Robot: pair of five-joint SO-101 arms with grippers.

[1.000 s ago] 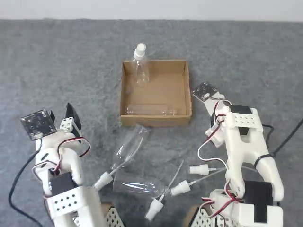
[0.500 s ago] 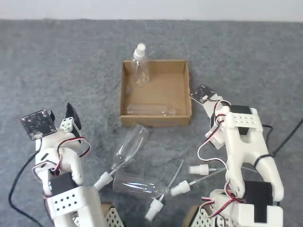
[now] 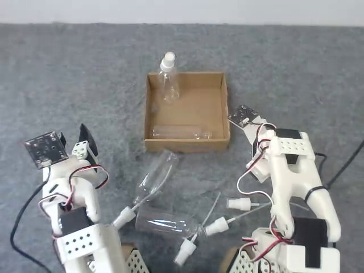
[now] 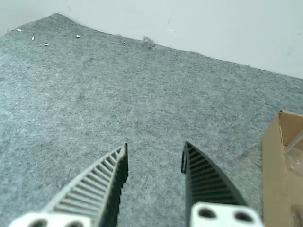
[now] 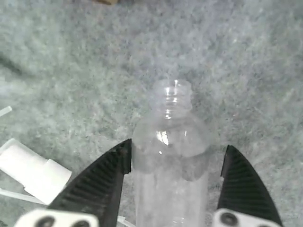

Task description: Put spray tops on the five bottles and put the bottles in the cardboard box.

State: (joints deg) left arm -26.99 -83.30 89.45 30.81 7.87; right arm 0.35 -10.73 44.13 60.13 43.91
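A grey, felt-covered bench (image 3: 68, 68) is seen from above, with a shallow square cardboard box (image 3: 187, 144) of plain brown card near its middle. Inside the box, a clear plastic capped bottle (image 3: 168, 85) with a white spray top stands at the far left corner. A second clear lying bottle (image 3: 176, 132) rests on its side along the box's near wall. Between the box and the bench's near edge, a slanted bottle (image 3: 154, 175) and a flat bottle (image 3: 165, 222), both transparent cylinders, lie on the felt. White spray tops (image 3: 216, 227) with thin dip tubes lie around them, and one loose spray top (image 3: 239, 203) lies just beside the right arm. The left arm sits toward the near left corner. The left tool (image 4: 154, 163) is open, its two dark, ribbed, pointed fingers (image 4: 111, 175) parted above bare felt. The right arm stands toward the near right corner, just beside the box. The right tool (image 5: 179, 147) is spread around an open-necked bottle (image 5: 170, 142) with a threaded neck and rounded shoulder. One ribbed black finger rests against the shoulder, and a sliver of felt shows beside the other.
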